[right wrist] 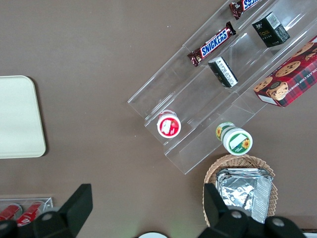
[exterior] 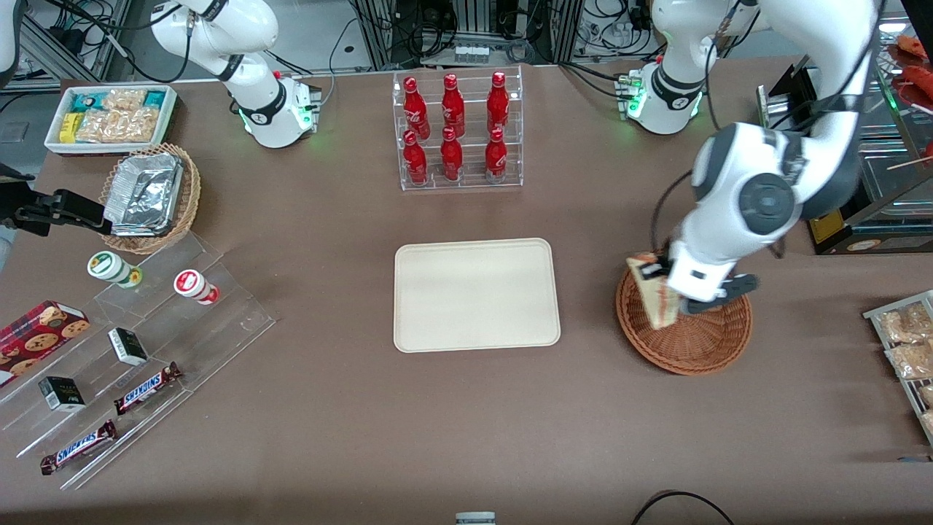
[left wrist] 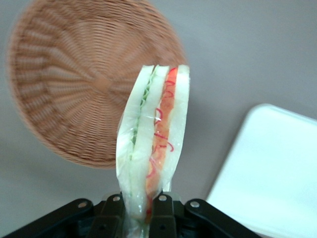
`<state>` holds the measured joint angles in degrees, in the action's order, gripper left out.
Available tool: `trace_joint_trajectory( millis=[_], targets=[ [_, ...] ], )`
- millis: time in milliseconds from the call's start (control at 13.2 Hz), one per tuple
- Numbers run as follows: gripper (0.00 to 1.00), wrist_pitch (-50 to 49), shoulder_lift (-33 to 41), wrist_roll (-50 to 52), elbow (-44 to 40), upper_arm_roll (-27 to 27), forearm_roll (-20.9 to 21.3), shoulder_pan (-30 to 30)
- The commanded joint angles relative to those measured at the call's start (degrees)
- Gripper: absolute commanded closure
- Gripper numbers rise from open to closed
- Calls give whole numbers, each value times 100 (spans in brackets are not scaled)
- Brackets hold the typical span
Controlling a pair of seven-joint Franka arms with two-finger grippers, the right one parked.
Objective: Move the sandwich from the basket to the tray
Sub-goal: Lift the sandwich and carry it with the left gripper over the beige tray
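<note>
My left gripper [left wrist: 137, 203] is shut on the sandwich [left wrist: 153, 134], a wedge of pale bread in clear film with red, orange and green filling along its edge. The black fingers [left wrist: 161, 210] pinch its lower end, and the wedge stands out straight from them. In the front view the gripper [exterior: 669, 284] holds the sandwich [exterior: 651, 292] above the rim of the reddish-brown woven basket [exterior: 689, 335] on the side toward the tray. The basket [left wrist: 79, 84] holds nothing that shows. The cream tray [exterior: 477, 295] lies bare at mid-table, a short way from the basket, and its corner [left wrist: 272, 173] shows in the wrist view.
A clear rack of red bottles [exterior: 458, 131] stands farther from the front camera than the tray. Toward the parked arm's end are a stepped acrylic snack display [exterior: 138, 350], a tan wicker basket with foil containers [exterior: 149, 197] and a white bin [exterior: 109, 117]. A rack of packets [exterior: 907, 350] lies at the working arm's end.
</note>
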<state>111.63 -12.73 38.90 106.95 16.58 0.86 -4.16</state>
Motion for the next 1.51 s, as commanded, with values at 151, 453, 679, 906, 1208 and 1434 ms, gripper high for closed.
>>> trace_joint_trajectory(
  millis=[151,453,679,906,1208,1434],
  targets=[
    [100,-115,-1414,721,-1349,-23,90,-1128],
    [100,-54,-2311,1828,-2212,-41,483,-1973],
    [100,288,-2717,2472,-2486,-49,705,-2483],
    [100,509,-3138,2876,-2845,-84,723,-2913],
    [100,579,-3464,3273,-3163,-102,1057,-3108],
    [100,606,-3473,3430,-3172,-102,1057,-3099]
  ],
)
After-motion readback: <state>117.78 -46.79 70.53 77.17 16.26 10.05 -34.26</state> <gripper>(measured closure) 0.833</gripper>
